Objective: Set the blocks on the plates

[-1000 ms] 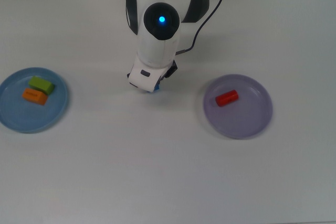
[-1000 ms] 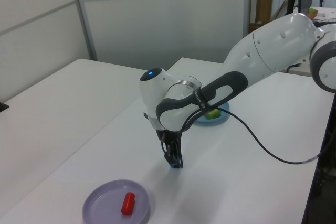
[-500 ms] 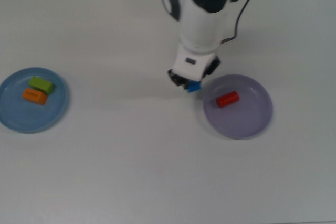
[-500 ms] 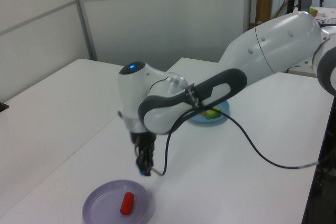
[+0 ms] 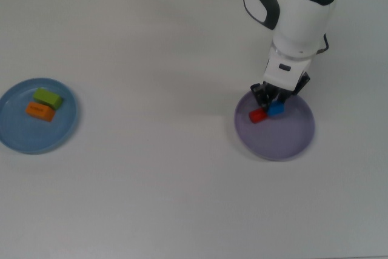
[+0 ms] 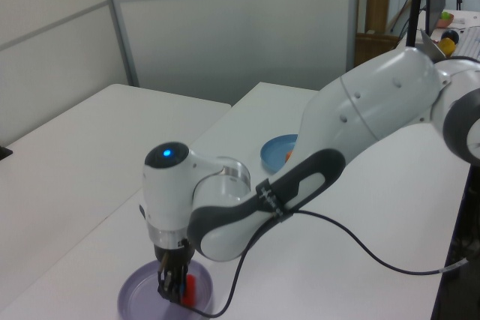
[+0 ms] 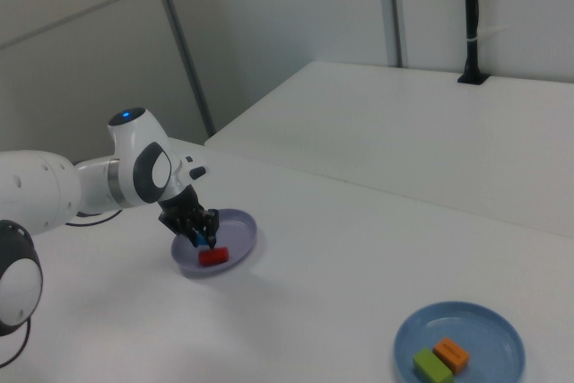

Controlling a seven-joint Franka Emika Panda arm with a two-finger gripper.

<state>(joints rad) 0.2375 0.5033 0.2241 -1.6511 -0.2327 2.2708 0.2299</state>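
Claw is down over the lavender plate, fingers clamped on the blue cube. In the top view the cube sits right at the fingertips, inside the plate's rim; whether it touches the plate surface yet, can't tell. In the right view the claw shows a sliver of blue between the dark fingers, same plate under it.

Just beside the claw, on the top view's left of the cube: red block, lying on the plate, touching or nearly touching the cube. Right view has the red one lying flat in front of the fingers. In the left view the claw partly hides it; only a red strip shows on the plate.

Count so far: 1 blue, 1 red on the lavender plate.

Well apart from the claw, far across toward the top view's left: light blue plate, w/ 2 blocks on it, green and orange, side by side, touching. Right view: blue plate near the bottom right, green and orange on it.

Totals: 4 blocks, 2 plates, 1 arm.

Around: white table, wall panels behind, black cable trailing off the arm. The arm's white body blocks most of the blue plate in the left view.
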